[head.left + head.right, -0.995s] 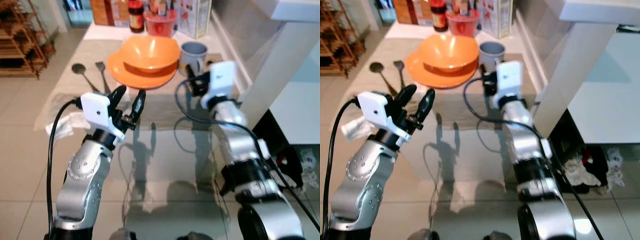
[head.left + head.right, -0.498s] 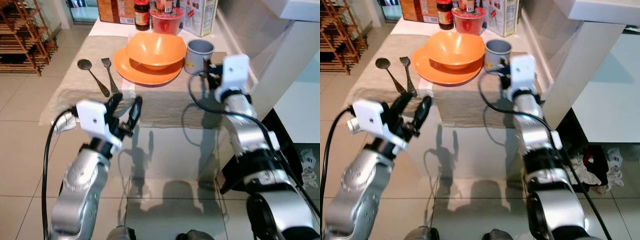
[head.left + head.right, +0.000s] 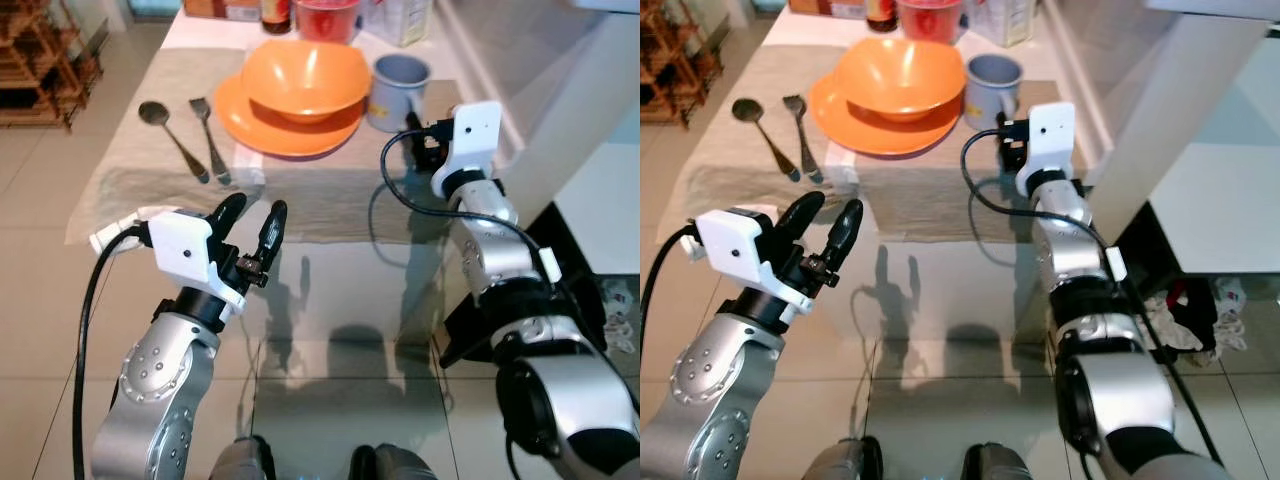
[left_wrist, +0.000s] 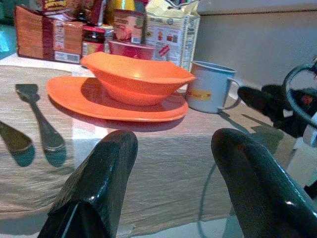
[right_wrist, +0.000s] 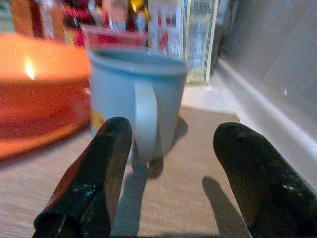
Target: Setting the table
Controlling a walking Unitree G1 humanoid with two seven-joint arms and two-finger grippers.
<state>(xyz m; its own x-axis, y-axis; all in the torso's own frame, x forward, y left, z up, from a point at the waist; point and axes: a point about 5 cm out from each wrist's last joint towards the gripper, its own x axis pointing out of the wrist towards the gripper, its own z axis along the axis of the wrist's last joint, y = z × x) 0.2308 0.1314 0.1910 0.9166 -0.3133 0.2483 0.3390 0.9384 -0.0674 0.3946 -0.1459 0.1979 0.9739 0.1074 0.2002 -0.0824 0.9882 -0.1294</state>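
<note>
On the surface (image 3: pixel 330 300) a beige placemat (image 3: pixel 150 110) carries an orange bowl (image 3: pixel 305 80) sitting in an orange plate (image 3: pixel 250 120). A spoon (image 3: pixel 170 135) and a fork (image 3: pixel 208 140) lie side by side on the mat to the left of the plate, and a pale blue mug (image 3: pixel 395 80) stands just right of it, its handle turned toward the robot. The left end effector (image 3: pixel 250 225) hovers in front of the table near the mat's front edge, fingers spread wide and holding nothing. The right end effector (image 5: pixel 171 198) sits just short of the mug, fingers wide apart on either side of the handle, not touching it. Jars and boxes (image 4: pixel 99 29) stand behind the bowl.
</note>
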